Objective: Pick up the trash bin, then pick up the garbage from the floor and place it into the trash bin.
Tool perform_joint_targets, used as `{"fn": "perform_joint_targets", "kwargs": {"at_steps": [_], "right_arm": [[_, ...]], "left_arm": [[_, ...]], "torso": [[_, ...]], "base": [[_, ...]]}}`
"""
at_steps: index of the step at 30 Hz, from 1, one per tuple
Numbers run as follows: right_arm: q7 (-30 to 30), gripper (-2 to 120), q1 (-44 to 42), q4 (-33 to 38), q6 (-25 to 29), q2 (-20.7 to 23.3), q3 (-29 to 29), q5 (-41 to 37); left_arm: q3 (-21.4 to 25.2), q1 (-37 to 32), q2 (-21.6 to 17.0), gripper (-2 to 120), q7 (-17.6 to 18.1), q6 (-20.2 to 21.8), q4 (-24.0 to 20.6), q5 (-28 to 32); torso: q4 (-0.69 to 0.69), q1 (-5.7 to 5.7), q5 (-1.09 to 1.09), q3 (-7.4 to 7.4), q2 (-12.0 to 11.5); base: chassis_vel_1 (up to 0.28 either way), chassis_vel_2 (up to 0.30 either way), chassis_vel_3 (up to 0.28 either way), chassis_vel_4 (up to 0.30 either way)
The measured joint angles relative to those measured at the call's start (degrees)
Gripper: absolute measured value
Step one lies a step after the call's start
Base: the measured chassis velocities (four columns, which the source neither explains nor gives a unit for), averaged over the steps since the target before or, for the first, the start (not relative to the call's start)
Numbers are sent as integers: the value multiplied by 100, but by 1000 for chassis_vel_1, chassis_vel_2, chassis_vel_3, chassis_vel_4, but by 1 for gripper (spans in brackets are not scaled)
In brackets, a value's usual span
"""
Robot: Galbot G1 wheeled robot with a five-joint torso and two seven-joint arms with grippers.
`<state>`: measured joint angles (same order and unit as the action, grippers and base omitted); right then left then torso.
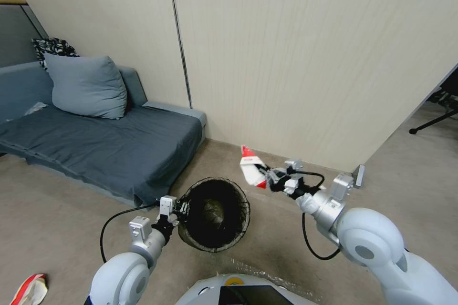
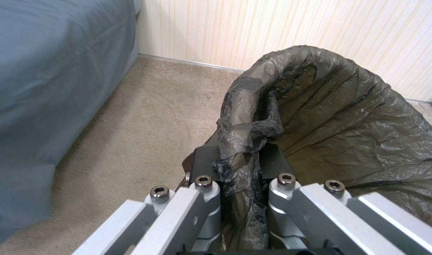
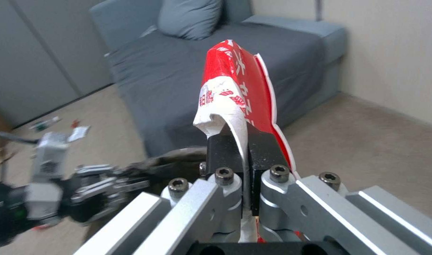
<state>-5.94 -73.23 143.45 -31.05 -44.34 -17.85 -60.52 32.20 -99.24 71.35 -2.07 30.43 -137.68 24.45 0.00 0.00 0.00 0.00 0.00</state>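
The trash bin (image 1: 214, 214) is the biggest thing I am carrying. It sits at the lower middle of the head view, between my two arms and just in front of the grey sofa (image 1: 105, 147). My left fingers (image 1: 182, 208) are pressed together on its rim at the left side; in the left wrist view the dark pads pinch a bunched fold of the liner (image 2: 320, 117) at the lower centre of the frame. The bin looks light and fairly stiff, judging by its round mouth holding shape, but the brownish-black bag is thin, crinkled and slippery. I would trust a grip that catches the hard rim under the film, not the film alone, which could slide or tear. The liner drapes loosely over the edge and its inside is dark.

The garbage I hold is a red-and-white wrapper (image 1: 251, 167), just right of centre in the head view, up and to the right of the bin's mouth and clear of it. My right fingers (image 3: 248, 148) are closed flat on its lower white edge, in the middle of the right wrist view. It looks almost weightless, soft and creased, with red print on white; it bends over my pads. A pinch near an edge suits it.

Another red-and-white scrap (image 1: 29, 289) lies on the floor at lower left.
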Motion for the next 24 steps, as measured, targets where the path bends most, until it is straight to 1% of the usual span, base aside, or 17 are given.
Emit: {"fn": "perform_joint_targets", "kwargs": {"at_steps": [1,4,8,10,12,24], "right_arm": [[0,0,0,0,0,0,0,0],[-8,0,306,-6,-79,50,455,-54],[-18,0,496,-10,-179,132,712,-190],[-18,0,520,-11,-188,152,751,-201],[-3,0,644,-13,-218,269,952,-208],[7,0,744,-14,-238,370,1173,-197]], "left_arm": [[0,0,0,7,0,0,0,0],[-19,11,10,7,6,24,-7,22],[-20,8,24,7,9,29,-6,32],[-19,9,25,7,9,30,-6,36],[-14,38,31,7,12,35,6,47],[-11,52,44,7,17,37,21,51]], "torso": [[0,0,0,0,0],[0,0,0,0,0],[0,0,0,0,0],[0,0,0,0,0],[-1,0,0,0,0],[0,0,0,0,0]], "base": [[0,0,0,0],[0,0,0,0],[0,0,0,0],[0,0,0,0],[0,0,0,0],[0,0,0,0]]}}
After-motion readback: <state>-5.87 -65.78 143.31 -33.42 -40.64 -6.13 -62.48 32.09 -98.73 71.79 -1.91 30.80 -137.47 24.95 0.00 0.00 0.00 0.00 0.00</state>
